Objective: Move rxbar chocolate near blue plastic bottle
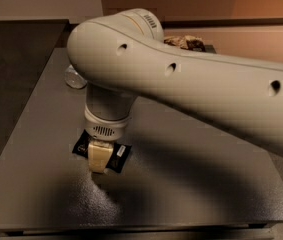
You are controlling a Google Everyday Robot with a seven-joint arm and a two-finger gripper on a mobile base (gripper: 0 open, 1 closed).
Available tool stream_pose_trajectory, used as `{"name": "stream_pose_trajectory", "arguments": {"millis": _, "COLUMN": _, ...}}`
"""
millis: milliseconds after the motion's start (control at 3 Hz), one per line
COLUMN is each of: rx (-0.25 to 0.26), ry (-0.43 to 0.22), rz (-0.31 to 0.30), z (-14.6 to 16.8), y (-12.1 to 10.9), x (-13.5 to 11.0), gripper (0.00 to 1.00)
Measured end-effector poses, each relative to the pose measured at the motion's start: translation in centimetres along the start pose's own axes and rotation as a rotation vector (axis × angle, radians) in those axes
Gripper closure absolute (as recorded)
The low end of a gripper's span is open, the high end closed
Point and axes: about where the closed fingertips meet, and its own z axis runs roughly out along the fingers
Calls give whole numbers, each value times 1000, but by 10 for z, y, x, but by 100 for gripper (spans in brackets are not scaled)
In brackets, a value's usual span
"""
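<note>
One flat black rxbar chocolate [121, 155] lies on the near left part of a dark grey table [206, 189]; the gripper [100, 159] points straight down onto its middle, covering it, and whether it grips the bar cannot be told; the blue plastic bottle [74, 78] lies well apart at the table's far left, half hidden behind the big pale arm [196, 79]; a crumpled brown bag [183, 42] sits at the far edge.

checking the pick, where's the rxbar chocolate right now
In the camera view the rxbar chocolate lies on the table, front left, partly under the end effector; the blue plastic bottle is farther back, behind the arm.
</note>
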Motion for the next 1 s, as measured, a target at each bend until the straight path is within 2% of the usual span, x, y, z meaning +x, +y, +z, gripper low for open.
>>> {"name": "stream_pose_trajectory", "arguments": {"millis": 333, "rx": 0, "ry": 0, "rz": 0, "z": -7, "y": -1, "x": -2, "gripper": 87}}
{"name": "stream_pose_trajectory", "arguments": {"millis": 667, "rx": -11, "ry": -38, "rz": -15, "z": -23, "y": -5, "x": -8, "gripper": 100}}
{"name": "stream_pose_trajectory", "arguments": {"millis": 1000, "rx": -1, "ry": -70, "rz": -40, "z": -48, "y": -22, "x": -16, "gripper": 100}}
